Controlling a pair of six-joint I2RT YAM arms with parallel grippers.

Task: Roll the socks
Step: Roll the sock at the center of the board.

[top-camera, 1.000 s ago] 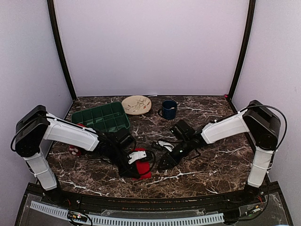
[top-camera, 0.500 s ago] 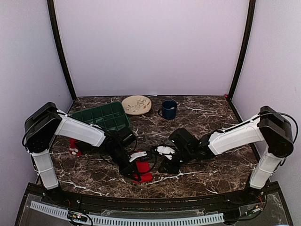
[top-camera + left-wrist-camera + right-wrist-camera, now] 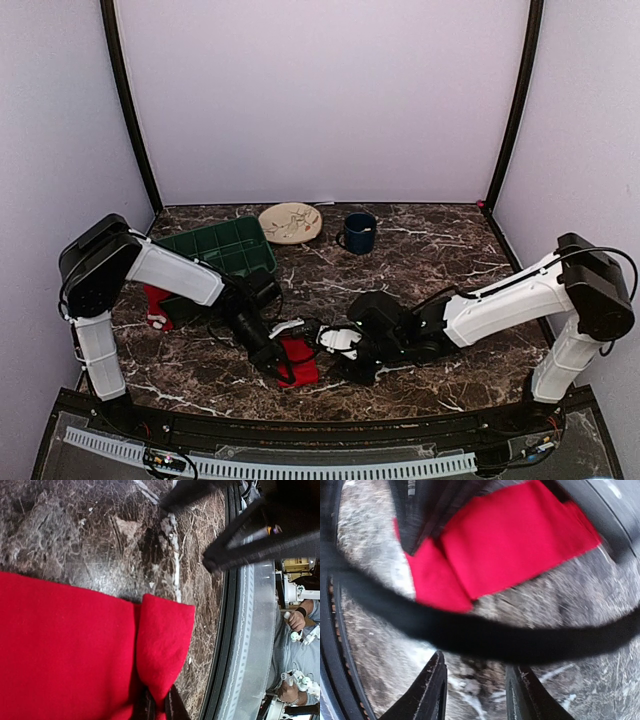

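**A:** What lies nearest the bases?

**B:** One red sock (image 3: 301, 360), flat on the marble table (image 3: 450, 250) close to its near edge. The left gripper (image 3: 159, 707) is clamped on a folded corner of it, jaws pinched together on the fabric.

**A:** And the right gripper (image 3: 475, 667)?

**B:** It sits low, just right of that sock. Its jaws stand apart with only bare table between them, and a black cable (image 3: 495, 640) crosses its wrist view.

**A:** Where is the second sock (image 3: 157, 305)?

**B:** Farther left, partly hidden behind the left arm, beside the green tray (image 3: 215, 248).

**A:** And at the back?

**B:** A cream plate (image 3: 290, 222) and a blue mug (image 3: 358, 232), side by side near the wall.
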